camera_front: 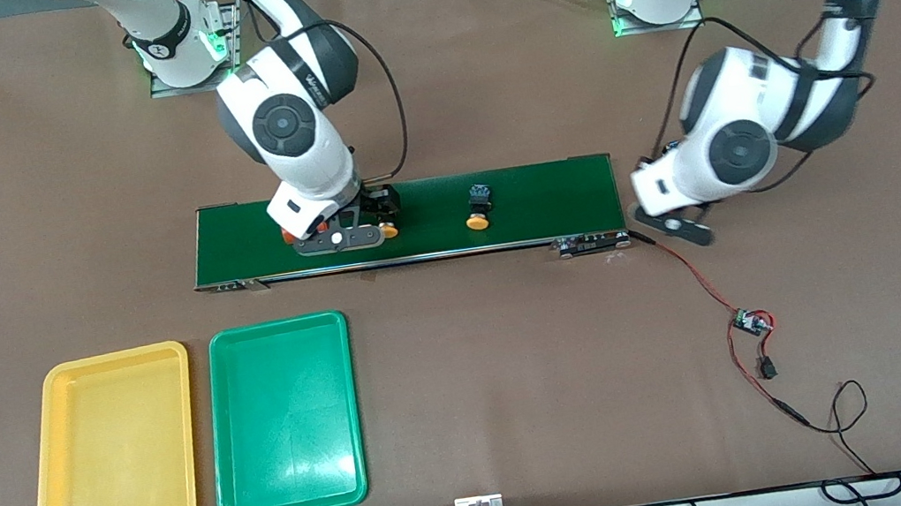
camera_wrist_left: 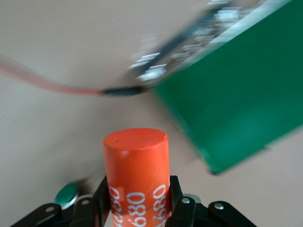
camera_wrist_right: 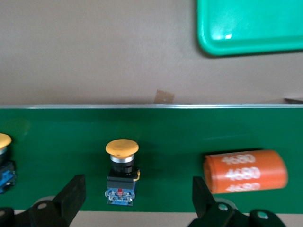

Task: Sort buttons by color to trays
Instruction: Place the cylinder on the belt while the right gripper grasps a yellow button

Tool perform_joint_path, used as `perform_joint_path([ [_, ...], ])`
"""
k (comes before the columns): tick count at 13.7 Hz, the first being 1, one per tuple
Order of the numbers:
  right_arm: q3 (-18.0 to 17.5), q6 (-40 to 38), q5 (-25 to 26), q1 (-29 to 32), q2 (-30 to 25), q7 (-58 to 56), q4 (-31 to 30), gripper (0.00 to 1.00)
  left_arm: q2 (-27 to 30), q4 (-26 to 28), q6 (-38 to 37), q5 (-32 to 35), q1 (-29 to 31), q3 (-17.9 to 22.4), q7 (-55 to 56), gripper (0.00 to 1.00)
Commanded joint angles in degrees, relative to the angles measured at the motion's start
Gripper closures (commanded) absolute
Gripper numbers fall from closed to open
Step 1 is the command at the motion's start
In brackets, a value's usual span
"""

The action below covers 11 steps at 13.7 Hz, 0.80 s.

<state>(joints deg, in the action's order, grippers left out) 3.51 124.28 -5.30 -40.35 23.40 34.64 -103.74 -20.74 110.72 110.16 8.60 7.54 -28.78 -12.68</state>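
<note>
Right pincer (camera_wrist_right: 135,201) open over yellow button (camera_wrist_right: 121,171) on belt (camera_front: 410,219); left pincer (camera_wrist_left: 137,208) grips orange cylinder (camera_wrist_left: 136,177) off belt's end.

right gripper (camera_front: 341,235) sits mid-left of the front view, fingers spread wide. left gripper (camera_wrist_left: 137,208), mid-right, is clamped tight around something.

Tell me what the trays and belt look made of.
Yellow tray and green tray: likely molded plastic, glossy, with light glare and rounded rims. Belt: matte dark-green sheet, perhaps rubber or fabric, with no glare; its edge rail looks like metal.
</note>
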Motion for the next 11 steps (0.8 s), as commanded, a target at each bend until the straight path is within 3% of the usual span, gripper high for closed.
perform_joint_path([
  [1,0.09,3.16,-0.68,-1.75,0.15,1.48,-3.21,0.00,-0.70,-0.25,1.97,-3.94,-1.89,-3.47,-12.25,0.86],
  [7,0.09,3.25,-0.68,-1.67,0.59,1.48,-7.17,0.00,-2.37,4.84,17.87,-3.51,-4.55,-3.92,-30.79,0.88],
  [9,0.09,3.34,-0.68,-1.40,0.94,1.48,-7.18,0.00,-2.90,7.74,22.71,-3.07,-4.99,-3.83,-31.53,0.86],
  [10,0.09,3.78,-0.68,-1.49,1.29,1.48,-7.18,0.00,-3.25,8.62,24.47,-3.07,-5.07,-3.83,-31.44,0.81],
  [11,0.09,4.74,-0.68,-1.66,1.99,1.48,-7.18,0.00,-2.81,8.54,24.40,-3.07,-5.08,-3.91,-31.44,0.36],
])
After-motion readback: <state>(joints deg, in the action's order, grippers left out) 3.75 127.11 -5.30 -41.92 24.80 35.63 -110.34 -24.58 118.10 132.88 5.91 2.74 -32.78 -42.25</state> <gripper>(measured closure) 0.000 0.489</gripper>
